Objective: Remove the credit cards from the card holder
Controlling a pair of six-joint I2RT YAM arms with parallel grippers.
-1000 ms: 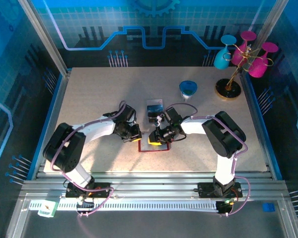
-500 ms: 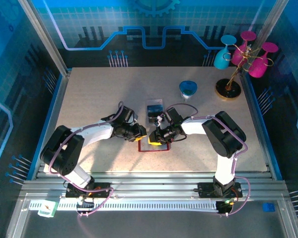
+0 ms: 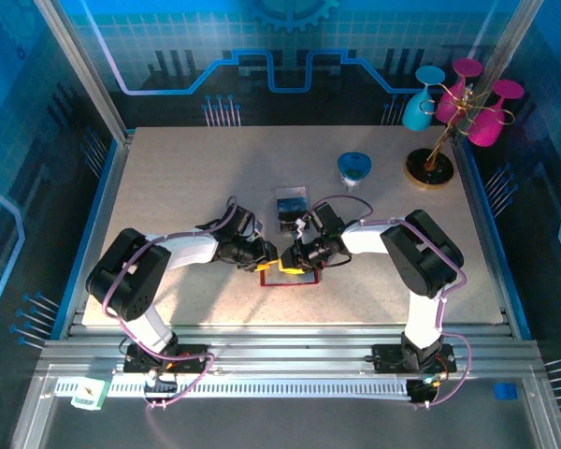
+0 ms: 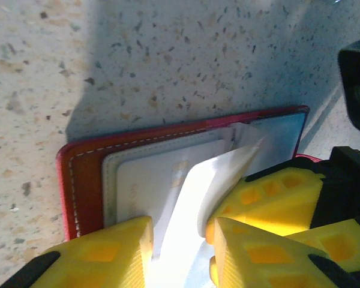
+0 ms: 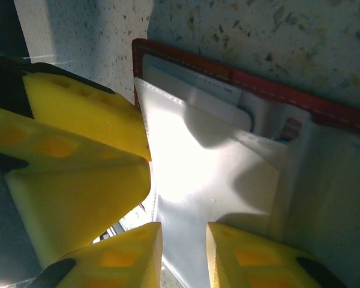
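Two pairs crowd the card holder: right fingers narrow, seemingly pinching its pale flap; left fingers narrow, grip unclear. They may collide or drag it.

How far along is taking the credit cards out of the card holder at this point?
Done: the card holder lies open on the table; a blue-and-dark item, possibly a card, lies beyond it. In hand: the left pincer and right pincer straddle its pale pocket flaps. Remaining: a pale card sits in its pocket.
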